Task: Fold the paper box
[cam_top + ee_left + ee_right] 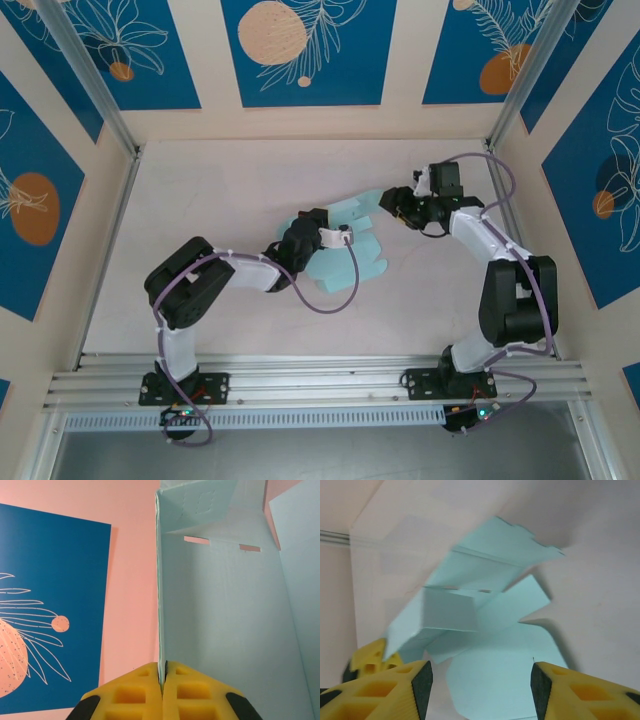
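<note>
Part-folded paper box (352, 255) near the table's (200, 200) middle.
Left gripper (162, 686) pinches one wall; right gripper (480, 680) gapes empty, so the lone pinch could buckle the card.

A lab test cell: pale surface (200, 200) walled by blue floral panels (305, 50), aluminium rails (320, 385) at its near edge.

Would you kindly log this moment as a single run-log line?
left gripper: shut on paper box edge | right gripper: open, holding nothing | fold: unfinished
</note>
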Controlling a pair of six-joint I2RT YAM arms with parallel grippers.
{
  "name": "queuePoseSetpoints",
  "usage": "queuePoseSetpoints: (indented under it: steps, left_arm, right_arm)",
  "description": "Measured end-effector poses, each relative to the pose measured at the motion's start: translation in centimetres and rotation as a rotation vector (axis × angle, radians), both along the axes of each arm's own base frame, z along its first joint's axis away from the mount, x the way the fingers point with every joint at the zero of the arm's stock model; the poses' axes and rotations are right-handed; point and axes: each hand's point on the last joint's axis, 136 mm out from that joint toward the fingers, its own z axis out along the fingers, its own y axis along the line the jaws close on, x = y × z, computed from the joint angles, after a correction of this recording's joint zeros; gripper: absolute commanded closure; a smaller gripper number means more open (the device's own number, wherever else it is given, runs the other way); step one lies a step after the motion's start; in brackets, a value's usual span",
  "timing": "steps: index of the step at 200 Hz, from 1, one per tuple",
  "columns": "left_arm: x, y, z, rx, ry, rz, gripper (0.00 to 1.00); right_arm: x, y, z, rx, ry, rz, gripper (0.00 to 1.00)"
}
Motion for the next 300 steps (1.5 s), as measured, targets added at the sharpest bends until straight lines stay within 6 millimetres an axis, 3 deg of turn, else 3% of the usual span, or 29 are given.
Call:
queuePoseSetpoints:
  steps: [21,81,124,169,300]
  left_arm:
    - [0.0,0.0,0.0,0.000,0.000,0.000,1.00]
    - [0.1,-0.1,0.3,-0.005,-0.004,0.000,1.00]
    - [0.2,-0.3,0.0,-0.001,0.001,-0.003,1.00]
    - [0.4,-0.3,-0.1,0.003,0.012,-0.005,1.00]
    - [1.5,-0.2,-1.2,0.002,0.040,0.021,1.00]
  right_arm:
    - [-0.5,-0.2,-2.1,0.000,0.046,-0.002,0.45]
    - [1.6,0.3,-7.6,0.004,0.143,0.018,0.51]
    - [3.5,1.0,-9.6,0.011,0.163,0.043,0.51]
    - [4.3,1.8,-10.7,0.036,0.163,0.067,0.51]
    - [4.6,3.8,-9.7,0.106,0.117,0.122,0.53]
